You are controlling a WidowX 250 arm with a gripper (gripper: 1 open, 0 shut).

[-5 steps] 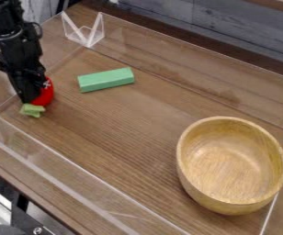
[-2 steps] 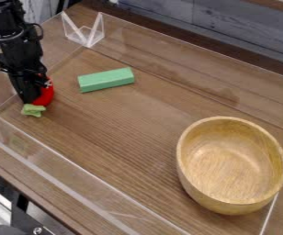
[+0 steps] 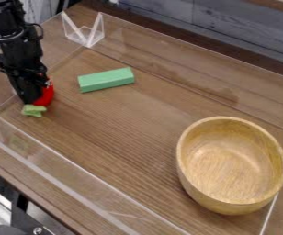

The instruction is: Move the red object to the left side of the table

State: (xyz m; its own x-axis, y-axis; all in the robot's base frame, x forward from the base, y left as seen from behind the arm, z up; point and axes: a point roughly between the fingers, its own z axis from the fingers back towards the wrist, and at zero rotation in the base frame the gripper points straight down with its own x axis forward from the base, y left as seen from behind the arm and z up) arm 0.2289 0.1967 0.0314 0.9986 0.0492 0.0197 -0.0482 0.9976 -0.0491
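Note:
The red object point(image 3: 43, 94) rests on the table point(image 3: 131, 128) at its far left, and its light green leafy end point(image 3: 32, 110) points toward the front wall. My black gripper point(image 3: 31, 90) comes straight down onto it. The fingers stand close against its left side and partly cover it. The fingers are dark and small against the toy, so I cannot make out whether the jaws still pinch it.
A flat green block point(image 3: 106, 80) lies just right of the gripper. A large wooden bowl point(image 3: 187, 138) sits at the front right. Low clear acrylic walls point(image 3: 58, 174) border the tabletop, with a clear folded piece point(image 3: 85, 32) at the back left.

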